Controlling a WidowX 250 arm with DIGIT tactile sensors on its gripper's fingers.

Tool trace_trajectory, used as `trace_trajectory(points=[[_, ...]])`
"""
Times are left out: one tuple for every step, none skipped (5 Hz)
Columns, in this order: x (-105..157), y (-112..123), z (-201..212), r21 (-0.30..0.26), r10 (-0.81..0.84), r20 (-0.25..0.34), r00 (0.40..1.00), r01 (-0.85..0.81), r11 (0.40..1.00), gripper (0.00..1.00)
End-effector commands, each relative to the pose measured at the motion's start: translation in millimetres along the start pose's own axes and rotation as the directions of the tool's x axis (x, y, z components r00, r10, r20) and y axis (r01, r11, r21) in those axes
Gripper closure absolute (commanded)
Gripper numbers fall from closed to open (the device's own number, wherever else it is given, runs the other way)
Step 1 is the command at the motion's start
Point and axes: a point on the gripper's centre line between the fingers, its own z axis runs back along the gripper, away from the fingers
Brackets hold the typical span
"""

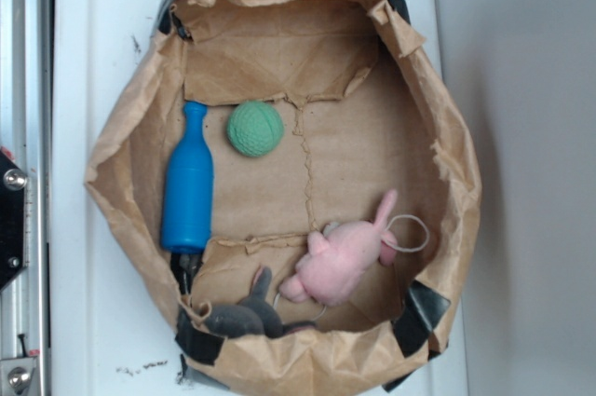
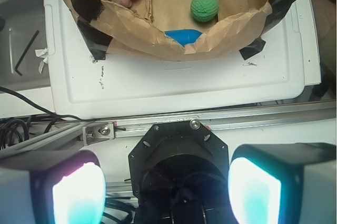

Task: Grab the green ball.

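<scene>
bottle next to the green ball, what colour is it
Blue. The bottle shows best in the exterior view, lying beside the green ball.

The exterior view looks straight down from above, fairly close, onto the open brown paper bag [image 1: 279,182] lying on the white surface [image 1: 93,42]. The wrist view sits behind the claw [image 2: 167,192], well back from the bag, facing forward and down across a metal rail [image 2: 210,124]. Both views share the bag's interior, the green ball [image 1: 254,129] and the blue bottle [image 1: 189,182].
</scene>
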Motion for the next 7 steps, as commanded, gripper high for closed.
trace_trajectory(points=[[0.0,0.0,0.0,0.000,0.000,0.000,1.000,0.000,1.000,0.00],[44.2,4.7,-7.5,-0.004,0.001,0.085,0.996,0.000,1.000,0.00],[80.8,19.9,-16.2,-0.001,-0.001,0.144,0.990,0.001,1.000,0.00],[113.1,38.4,-20.4,0.012,-0.055,0.230,0.972,0.054,0.998,0.00],[143.6,47.2,-51.1,0.086,-0.270,0.242,0.932,0.257,0.963,0.00],[160.7,52.7,-55.3,0.036,-0.318,0.217,0.923,0.318,0.947,0.00],[160.7,52.7,-55.3,0.036,-0.318,0.217,0.923,0.318,0.947,0.00]])
